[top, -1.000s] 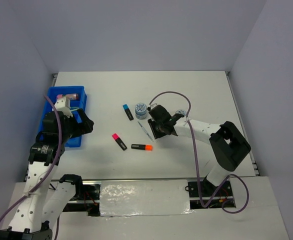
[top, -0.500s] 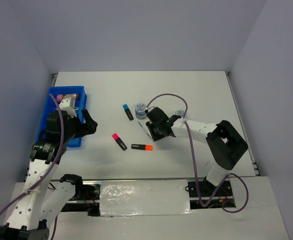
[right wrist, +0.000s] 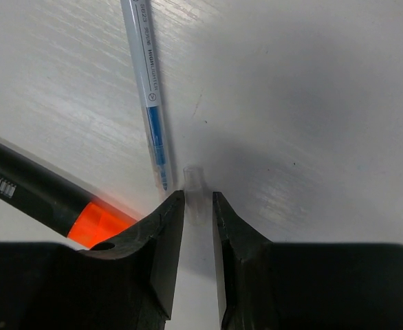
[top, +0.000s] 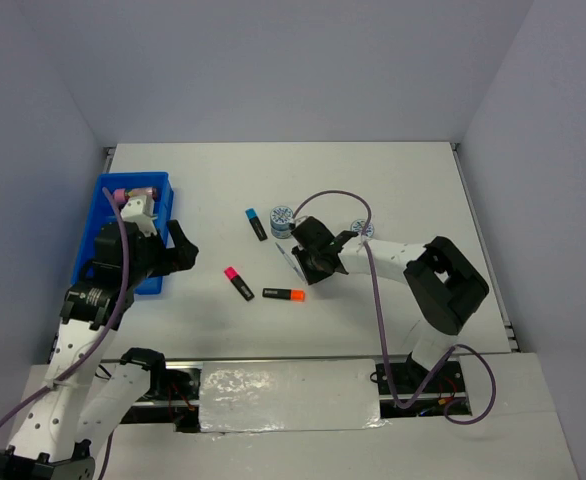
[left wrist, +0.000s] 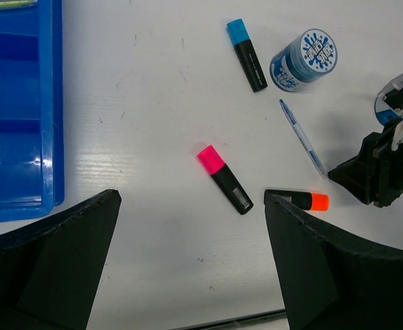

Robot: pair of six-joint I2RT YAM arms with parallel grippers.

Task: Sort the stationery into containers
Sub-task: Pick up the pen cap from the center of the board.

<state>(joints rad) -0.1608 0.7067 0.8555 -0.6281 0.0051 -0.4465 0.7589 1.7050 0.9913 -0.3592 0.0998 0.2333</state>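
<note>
The thin clear plastic pen with blue ink (right wrist: 150,89) lies on the white table (right wrist: 311,82), just beside the right gripper (right wrist: 198,201), whose jaws are closing on a small clear stub (right wrist: 193,176). The left gripper (left wrist: 191,199) gapes open. The pen is probably light, slick and quick to roll, so grip it mid-barrel.

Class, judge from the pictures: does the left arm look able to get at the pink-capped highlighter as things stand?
Probably yes. The pink-capped highlighter lies alone on bare table below the open left gripper, nothing across it; the right gripper works by the pen.
</note>
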